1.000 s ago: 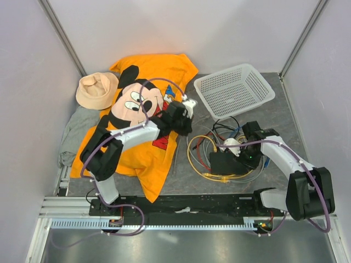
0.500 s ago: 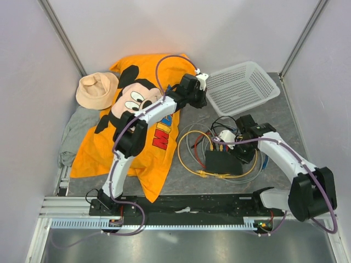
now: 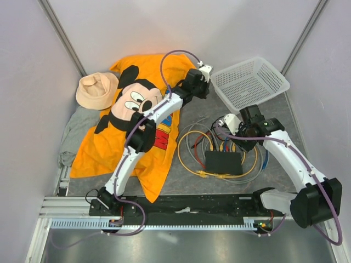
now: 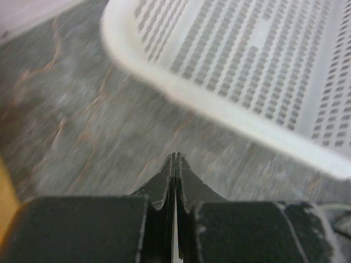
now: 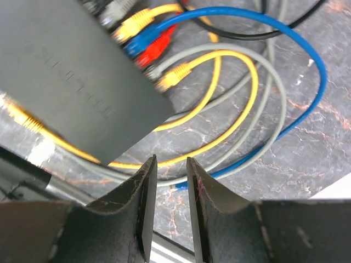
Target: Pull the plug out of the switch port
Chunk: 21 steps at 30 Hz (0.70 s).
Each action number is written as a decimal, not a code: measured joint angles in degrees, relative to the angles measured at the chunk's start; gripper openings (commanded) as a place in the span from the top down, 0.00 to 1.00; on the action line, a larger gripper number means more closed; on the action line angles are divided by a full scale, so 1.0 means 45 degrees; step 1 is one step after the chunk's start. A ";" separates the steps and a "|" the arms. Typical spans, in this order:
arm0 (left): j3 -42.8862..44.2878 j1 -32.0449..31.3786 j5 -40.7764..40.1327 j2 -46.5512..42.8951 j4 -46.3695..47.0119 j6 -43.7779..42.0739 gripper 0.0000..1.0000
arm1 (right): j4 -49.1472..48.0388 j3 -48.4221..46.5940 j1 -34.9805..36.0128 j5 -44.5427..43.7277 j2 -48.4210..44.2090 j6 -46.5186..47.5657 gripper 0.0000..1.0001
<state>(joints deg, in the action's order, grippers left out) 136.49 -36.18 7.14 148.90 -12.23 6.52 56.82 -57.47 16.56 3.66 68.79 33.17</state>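
Note:
The switch (image 3: 224, 162) is a flat black box lying on the grey mat, with yellow, red and blue cables (image 3: 222, 147) plugged into its far edge. In the right wrist view the switch (image 5: 71, 82) fills the upper left, with yellow (image 5: 133, 24), blue (image 5: 141, 41) and red (image 5: 160, 46) plugs in a row and another yellow plug (image 5: 174, 76) beside them. My right gripper (image 3: 244, 130) hangs above the cables behind the switch; its jaws (image 5: 167, 160) stand a little apart with nothing between them. My left gripper (image 3: 204, 82) is shut and empty (image 4: 176, 159) by the basket's left corner.
A white mesh basket (image 3: 249, 82) stands at the back right; its rim (image 4: 219, 109) is close in front of the left fingers. An orange Mickey shirt (image 3: 137, 137), a beige hat (image 3: 96, 90) and a grey cloth (image 3: 74, 131) lie at the left. Cable loops (image 3: 192, 159) ring the switch.
My left arm swung from the shirt to the basket's corner, and the basket slid back and right. My right gripper drew back from over the switch, which now shows whole.

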 measured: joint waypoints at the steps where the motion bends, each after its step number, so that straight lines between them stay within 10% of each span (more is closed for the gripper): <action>1: -0.0855 0.0092 -0.0141 -0.0597 -0.0015 0.0000 0.98 | -0.0146 0.0000 -0.0058 -0.0092 0.0092 -0.0121 0.64; 14: -1.9560 0.0272 0.3337 -1.7796 0.3036 -0.2861 0.98 | -0.2900 -0.0330 -0.1292 0.0447 0.3764 -0.1175 0.70; 21: -2.2843 -0.2749 0.4396 -1.8059 0.1967 -0.4988 0.98 | -0.3356 -0.0631 -0.1506 0.0554 0.4420 -0.2142 0.71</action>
<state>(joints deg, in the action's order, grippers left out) 33.69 -48.56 26.92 67.64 -3.38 -15.92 41.71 -60.31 9.78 6.15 88.68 23.53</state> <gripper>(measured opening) 0.022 0.298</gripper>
